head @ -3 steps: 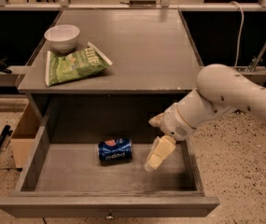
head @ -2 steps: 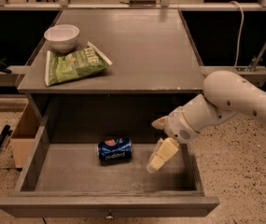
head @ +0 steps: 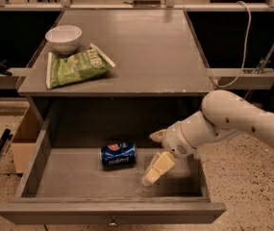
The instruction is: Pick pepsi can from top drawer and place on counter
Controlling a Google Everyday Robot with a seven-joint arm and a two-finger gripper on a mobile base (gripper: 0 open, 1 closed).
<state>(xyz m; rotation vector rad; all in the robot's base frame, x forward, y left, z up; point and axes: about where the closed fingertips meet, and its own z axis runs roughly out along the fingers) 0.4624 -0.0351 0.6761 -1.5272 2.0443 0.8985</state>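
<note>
1. Pepsi can (head: 118,155), small and blue with silver ends, lies on its side near the middle of the floor of the pulled-out grey top drawer (head: 108,211).
2. The cream two-finger gripper (head: 150,158) hangs inside the drawer at the can's 3 o'clock, just beside it and not touching, with its fingers spread apart.
3. The white robot arm (head: 232,119) reaches in from 3 o'clock, over the drawer's right wall.
4. The flat grey counter (head: 146,47) above carries a green chip bag (head: 76,67) and a white bowl (head: 63,37) towards its 10 o'clock corner.

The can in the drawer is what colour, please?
The pepsi can is blue, white lettering, camera view; the gripper sits to its right.
</note>
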